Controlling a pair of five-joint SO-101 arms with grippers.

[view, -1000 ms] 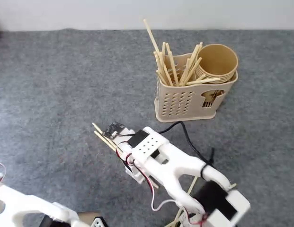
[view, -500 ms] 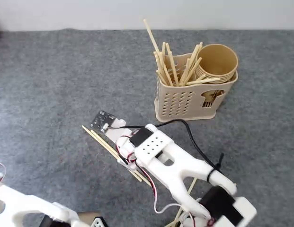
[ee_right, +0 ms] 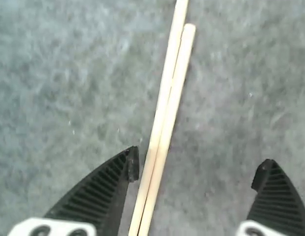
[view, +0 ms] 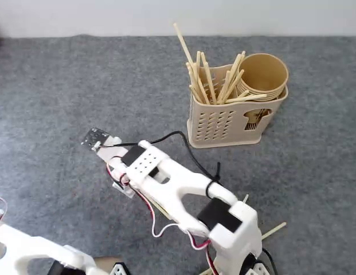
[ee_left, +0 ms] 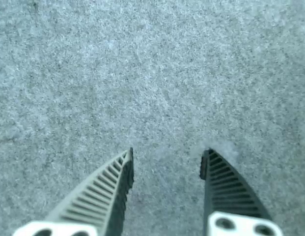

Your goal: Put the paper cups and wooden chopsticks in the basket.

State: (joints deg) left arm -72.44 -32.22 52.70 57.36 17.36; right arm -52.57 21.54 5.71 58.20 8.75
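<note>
Where the fixed camera looks down over the grey table (view: 69,86), the basket (view: 223,123) stands at the far right, already holding a nest of paper cups (view: 263,74) and a bundle of wooden chopsticks (view: 209,77) that lean upright out of it. The right arm (view: 166,180) stretches across the middle of the table, well apart from the basket, and a loose chopstick (view: 274,231) lies at the near right beside its base. The left arm (view: 23,249) sits at the near left corner.

In the left wrist view, the left gripper (ee_left: 167,160) is partly open above bare table, with nothing between its jaws.

In the right wrist view, the right gripper (ee_right: 199,169) stands wide apart and empty. A pair of chopsticks (ee_right: 167,108) lies flat on the table, the two sticks touching side by side, running between the jaws but close against one of them.

These sticks look light, stiff and smooth, so they will probably roll or slide apart. I would centre the jaws over both and pinch near the middle of their length, so the pair lifts level.
</note>
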